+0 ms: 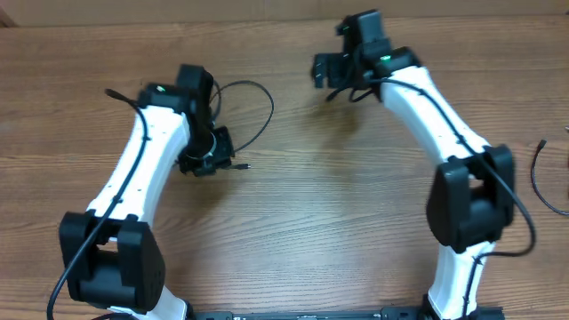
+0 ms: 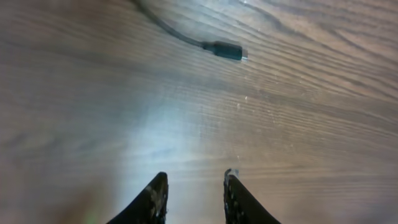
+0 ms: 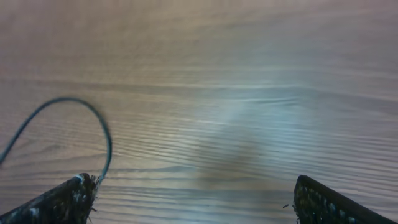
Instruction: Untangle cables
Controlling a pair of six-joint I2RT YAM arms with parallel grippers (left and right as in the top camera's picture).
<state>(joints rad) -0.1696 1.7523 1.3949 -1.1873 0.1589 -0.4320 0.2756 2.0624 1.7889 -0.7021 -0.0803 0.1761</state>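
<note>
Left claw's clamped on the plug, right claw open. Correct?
No. The left claw is open and empty; the plug lies on the table ahead of it, untouched, as the left wrist view shows. The right claw is open.

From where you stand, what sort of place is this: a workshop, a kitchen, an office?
Probably a robotics lab or test bench. A white-and-black left arm and right arm stand at a wooden table, and a thin black cable lies loose on it.
</note>
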